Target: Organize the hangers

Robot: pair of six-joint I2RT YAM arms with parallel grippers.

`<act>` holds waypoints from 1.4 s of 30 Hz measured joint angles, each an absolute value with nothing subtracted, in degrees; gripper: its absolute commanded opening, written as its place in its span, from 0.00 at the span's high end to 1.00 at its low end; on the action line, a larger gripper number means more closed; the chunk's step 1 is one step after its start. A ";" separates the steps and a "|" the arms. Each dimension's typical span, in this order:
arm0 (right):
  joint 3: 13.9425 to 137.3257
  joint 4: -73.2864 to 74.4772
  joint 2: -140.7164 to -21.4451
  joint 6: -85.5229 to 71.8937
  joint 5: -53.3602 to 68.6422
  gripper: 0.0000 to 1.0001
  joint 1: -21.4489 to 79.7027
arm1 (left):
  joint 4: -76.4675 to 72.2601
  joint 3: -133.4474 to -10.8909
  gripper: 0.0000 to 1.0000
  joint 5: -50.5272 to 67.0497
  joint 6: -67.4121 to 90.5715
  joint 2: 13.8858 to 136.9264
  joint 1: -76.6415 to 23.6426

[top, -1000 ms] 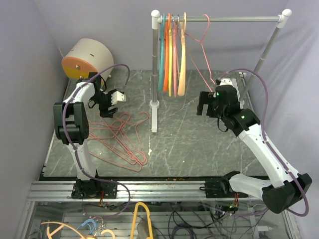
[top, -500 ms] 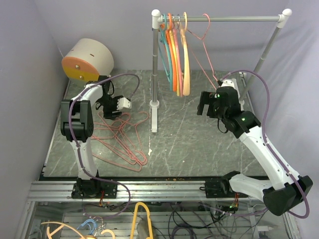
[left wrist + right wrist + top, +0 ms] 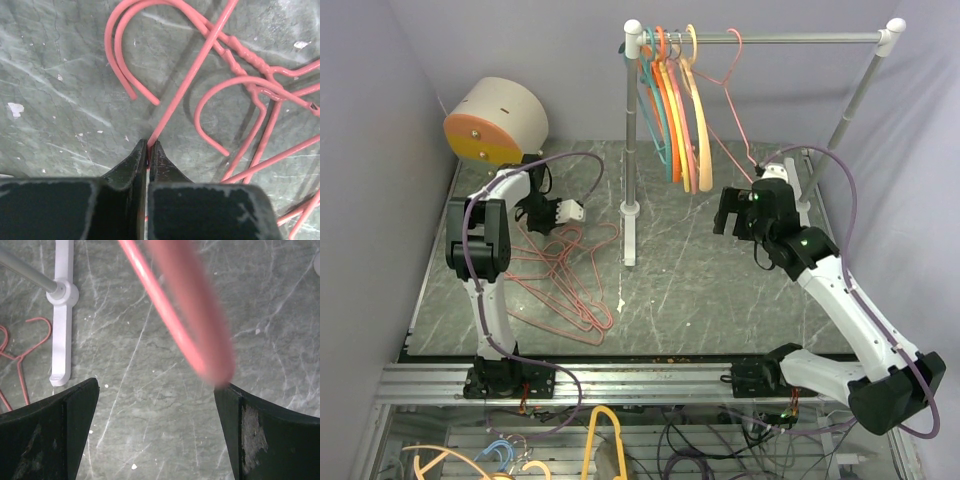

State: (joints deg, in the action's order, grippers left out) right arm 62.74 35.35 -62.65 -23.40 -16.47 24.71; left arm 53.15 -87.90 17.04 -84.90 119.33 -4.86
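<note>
A: Left side?
B: left gripper (image 3: pixel 148 150) is down at the worktop (image 3: pixel 700 290), jaws pressed together on 1 pink wire strand (image 3: pixel 192 82). The strand runs straight in between the tips.
A: Which hanger is that?
B: Can't tell. It's part of the pink wire hangers (image 3: pixel 570 285) lying flat in a tangle on the left of the worktop, hooks overlapping.
A: Right side?
B: right gripper (image 3: pixel 156 385) hangs in the air below the rail (image 3: pixel 790 38), fingers spread wide, nothing between them. The end of the pink wire hanger (image 3: pixel 200 325) on the rail sits blurred right in front of its camera. Can't tell whether it touches the right-hand finger.
A: What's on the rail?
B: Thick plastic hangers bunched at the left end, next to the white corner joint (image 3: pixel 632 30): teal hanger (image 3: pixel 653 120), orange hanger (image 3: pixel 672 130), and the peach one outermost. All slant, lower ends toward the right gripper. 1 pink wire hanger on the rail (image 3: pixel 725 70), just right of the bunch.
A: Anything else?
B: Beige drum (image 3: pixel 505 105) with an orange face in the back-left corner, behind the left arm. The rail's white foot (image 3: pixel 62 315) stands mid-worktop, between the 2 grippers.
</note>
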 measured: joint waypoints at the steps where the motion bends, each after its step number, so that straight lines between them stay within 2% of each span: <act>1: 61.76 34.79 -62.26 -23.55 -16.25 0.00 24.71 | 53.71 -88.29 0.93 16.73 -84.73 119.50 -5.04; 5: 54.70 30.87 -59.46 -24.32 -11.14 0.00 24.69 | 55.51 -88.68 0.93 16.69 -84.58 119.33 -5.63; 10: 39.92 20.10 -56.71 -26.74 3.07 0.00 25.63 | 59.02 -87.66 0.93 17.23 -85.17 114.28 -5.91; 14: 32.10 13.67 -57.65 -28.36 6.15 0.00 35.83 | 62.67 -86.39 0.93 18.63 -85.78 101.93 -6.44; 18: 30.55 4.14 -61.43 -28.82 8.71 0.00 46.04 | 65.67 -86.41 0.93 20.84 -85.89 90.56 -7.70; 22: 28.47 -6.79 -64.99 -29.63 12.32 0.01 48.97 | 68.64 -86.41 0.93 22.79 -85.49 83.72 -8.62; 24: 27.83 -11.92 -67.18 -29.65 13.85 0.06 50.00 | 70.19 -86.39 0.93 23.27 -85.52 81.82 -8.86; 33: 31.05 -28.69 -84.44 -30.52 21.43 0.09 56.14 | 72.12 -85.38 0.93 23.62 -85.25 78.94 -8.91; 42: 32.58 -38.17 -87.20 -31.53 24.91 0.11 61.76 | 71.81 -85.38 0.93 24.60 -83.59 78.94 -8.91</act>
